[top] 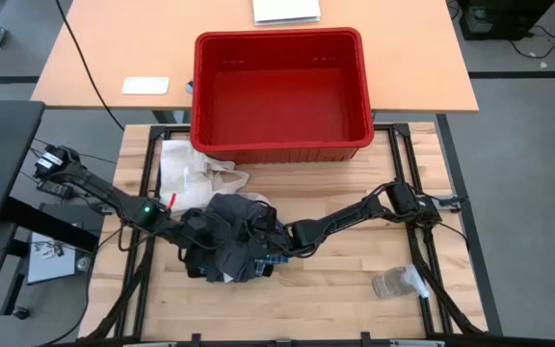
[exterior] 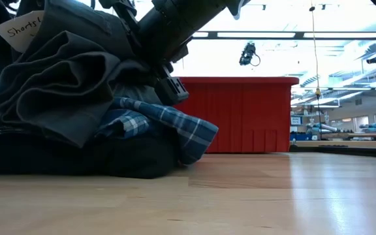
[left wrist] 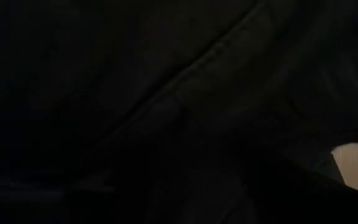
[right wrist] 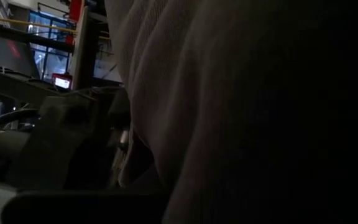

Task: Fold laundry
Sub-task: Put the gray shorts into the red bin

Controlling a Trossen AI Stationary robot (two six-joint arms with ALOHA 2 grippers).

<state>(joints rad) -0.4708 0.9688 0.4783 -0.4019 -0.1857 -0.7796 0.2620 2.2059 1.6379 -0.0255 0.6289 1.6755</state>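
Laundry in one bunched heap at the middle of the pale wooden slatted table (top: 355, 289), toward its left half. The heap is the soft dark grey garment (top: 227, 236) with its lighter grey inner side showing, crumpled on top, the blue-and-white plaid cloth shirt (exterior: 175, 127) beneath it, and a black garment at the bottom. In the low view the plaid sticks out from under the grey folds and rests on the black garment. A paper tag with handwriting (exterior: 19, 29) sits on the grey piece.

Left gripper (top: 189, 229): buried in the left side of the heap. Its wrist view is all dark cloth, so I cannot tell how its fingers stand or whether it holds anything.
Right gripper (top: 276, 241): pushed into the right side of the heap, against grey fabric in its wrist view. Fingers hidden there too; cannot tell whether clenched or released.

The large red plastic bin (top: 282, 92) stands beyond the heap, with nothing visible inside it. The cream canvas tote bag (top: 189, 166) lies crumpled just behind the heap, near the bin's left corner. A clear plastic bottle (top: 398, 282) lies well apart on the right.

Progress, judged: early. No flat fold visible on any garment and all are piled together. Left to do: separate them, spread each out, then fold each one.
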